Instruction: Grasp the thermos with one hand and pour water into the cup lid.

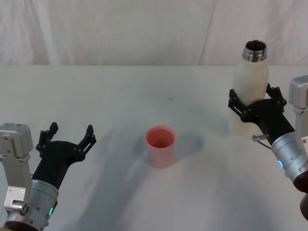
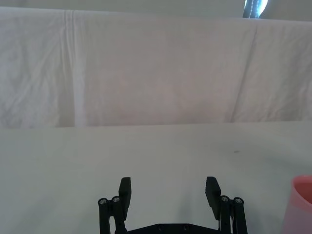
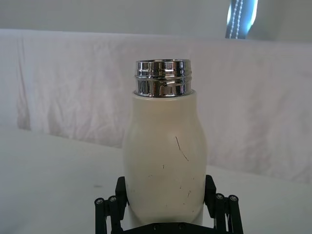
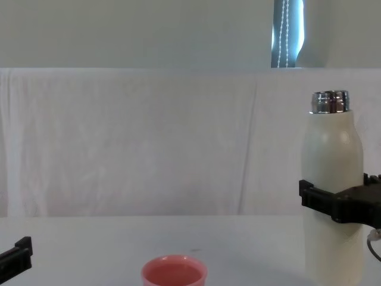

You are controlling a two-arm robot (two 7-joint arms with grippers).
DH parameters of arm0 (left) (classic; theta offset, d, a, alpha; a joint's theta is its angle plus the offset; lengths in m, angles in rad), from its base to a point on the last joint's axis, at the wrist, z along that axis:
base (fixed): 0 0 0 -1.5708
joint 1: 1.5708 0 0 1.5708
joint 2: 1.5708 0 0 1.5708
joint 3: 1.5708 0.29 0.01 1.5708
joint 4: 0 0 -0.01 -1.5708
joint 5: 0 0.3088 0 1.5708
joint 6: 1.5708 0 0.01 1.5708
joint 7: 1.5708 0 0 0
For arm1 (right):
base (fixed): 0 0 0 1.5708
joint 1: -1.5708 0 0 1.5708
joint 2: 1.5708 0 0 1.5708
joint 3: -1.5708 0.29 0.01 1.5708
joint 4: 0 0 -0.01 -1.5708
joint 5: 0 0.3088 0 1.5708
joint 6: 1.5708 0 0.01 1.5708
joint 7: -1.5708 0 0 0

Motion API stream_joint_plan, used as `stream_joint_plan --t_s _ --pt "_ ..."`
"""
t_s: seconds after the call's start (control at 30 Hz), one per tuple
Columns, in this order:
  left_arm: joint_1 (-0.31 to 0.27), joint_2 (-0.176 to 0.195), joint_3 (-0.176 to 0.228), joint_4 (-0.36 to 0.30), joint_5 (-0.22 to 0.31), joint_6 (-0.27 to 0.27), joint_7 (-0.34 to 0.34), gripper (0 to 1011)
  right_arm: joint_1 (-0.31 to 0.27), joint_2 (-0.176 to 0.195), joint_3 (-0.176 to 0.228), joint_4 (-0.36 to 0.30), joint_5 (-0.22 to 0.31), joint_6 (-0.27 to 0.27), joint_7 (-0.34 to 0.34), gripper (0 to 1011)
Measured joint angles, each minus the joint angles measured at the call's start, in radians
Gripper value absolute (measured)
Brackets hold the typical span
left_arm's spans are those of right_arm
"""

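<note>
The cream-white thermos (image 1: 250, 77) stands upright at the far right of the table, its open steel neck (image 3: 163, 78) on top. My right gripper (image 1: 253, 96) is shut on its lower body, one finger on each side (image 3: 165, 192). I cannot tell whether its base touches the table. The pink cup lid (image 1: 160, 144) stands upright at the table's middle, left of the thermos and apart from it; its rim shows in the chest view (image 4: 174, 275). My left gripper (image 1: 70, 135) hovers open near the front left, holding nothing (image 2: 168, 192).
A white cloth hangs as a backdrop (image 4: 149, 143) behind the table. Bare tabletop lies between the cup lid and each gripper.
</note>
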Motion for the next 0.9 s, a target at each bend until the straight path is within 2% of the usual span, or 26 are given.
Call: stream_joint_plan --t_s 0.2,0.43,0.9 --pt "0.0 0.0 0.0 0.0 0.0 0.0 0.0 1001 -0.006 -0.009 0.013 -0.001 0.042 0.01 -0.003 951" --pt "0.0 0.0 0.0 0.0 0.0 0.0 0.0 1001 -0.015 -0.006 0.024 0.008 0.076 -0.018 -0.003 951" --pt "0.0 0.0 0.0 0.0 0.0 0.0 0.0 1001 -0.019 0.005 0.026 0.05 0.093 -0.056 -0.008 951"
